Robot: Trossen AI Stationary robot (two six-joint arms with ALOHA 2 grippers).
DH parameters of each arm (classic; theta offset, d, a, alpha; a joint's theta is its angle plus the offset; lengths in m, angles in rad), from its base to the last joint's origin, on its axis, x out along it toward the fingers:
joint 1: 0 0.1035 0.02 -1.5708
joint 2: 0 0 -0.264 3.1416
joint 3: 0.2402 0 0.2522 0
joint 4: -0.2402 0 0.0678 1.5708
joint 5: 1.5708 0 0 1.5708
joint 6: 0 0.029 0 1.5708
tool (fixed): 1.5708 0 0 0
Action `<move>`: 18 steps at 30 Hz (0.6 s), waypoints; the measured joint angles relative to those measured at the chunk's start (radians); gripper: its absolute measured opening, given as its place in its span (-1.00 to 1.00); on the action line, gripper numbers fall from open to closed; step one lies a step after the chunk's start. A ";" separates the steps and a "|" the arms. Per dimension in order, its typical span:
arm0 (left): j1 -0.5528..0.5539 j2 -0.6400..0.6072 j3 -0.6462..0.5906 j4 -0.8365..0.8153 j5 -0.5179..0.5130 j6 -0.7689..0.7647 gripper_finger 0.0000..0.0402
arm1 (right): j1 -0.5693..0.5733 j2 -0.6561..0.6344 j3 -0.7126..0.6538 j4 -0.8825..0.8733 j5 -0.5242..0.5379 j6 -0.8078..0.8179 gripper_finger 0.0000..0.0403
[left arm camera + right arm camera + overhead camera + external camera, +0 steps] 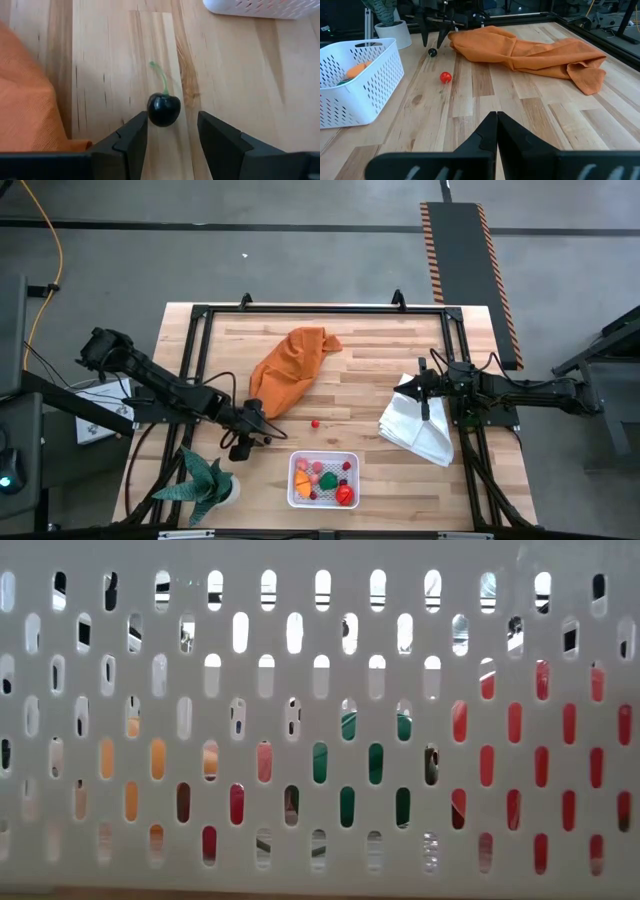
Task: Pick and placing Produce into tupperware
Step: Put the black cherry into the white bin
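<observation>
Dark cherry (163, 110) with green stem lies on the desk (370, 370), between the open fingers of the left tool (172, 131), not gripped, just beside the orange cloth (290, 370). 1 red piece (314, 422) sits loose on the desk between cloth and tub (296, 483). Tub at the desk's front edge holds red, green, orange and pink produce (328, 479). Right tool (496, 131) closed, empty, over the white cloth (420, 425). Potted plant (208, 484) left of tub.
</observation>
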 joint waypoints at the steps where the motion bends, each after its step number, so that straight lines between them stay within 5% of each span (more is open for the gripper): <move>1: 0.000 0.005 0.000 0.004 0.002 0.005 -0.20 | 0.000 0.000 0.000 0.000 0.000 0.000 -1.00; 18: 0.000 0.038 0.000 0.031 -0.009 0.013 -0.01 | 0.000 0.000 0.000 0.000 0.000 0.000 -1.00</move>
